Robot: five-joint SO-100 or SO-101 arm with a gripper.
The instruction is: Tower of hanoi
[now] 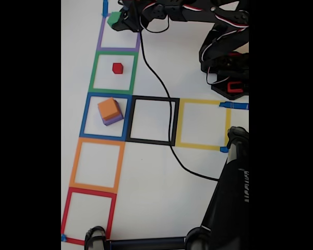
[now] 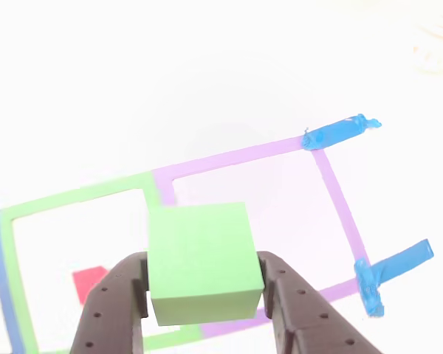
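Note:
In the fixed view my gripper [image 1: 116, 21] is at the top, over the purple tape square [image 1: 100, 39], shut on the green cube [image 1: 113, 19]. In the other view the green cube [image 2: 201, 262] sits clamped between my two dark fingers [image 2: 114, 310], held above the border of the purple and green tape squares. The red cube [image 1: 118, 68] rests inside the green tape square [image 1: 94, 73]; a corner of the red cube [image 2: 88, 282] shows beside my left finger. The orange cube [image 1: 109, 108] is stacked on the purple cube [image 1: 113, 120] in the blue tape square.
Black [image 1: 152, 121], yellow [image 1: 202, 124], orange [image 1: 96, 164] and red [image 1: 88, 213] tape squares lie on the white table. A black cable [image 1: 161, 94] runs across the black square. The arm's base [image 1: 227, 62] stands top right. A dark stand [image 1: 227, 208] fills the bottom right.

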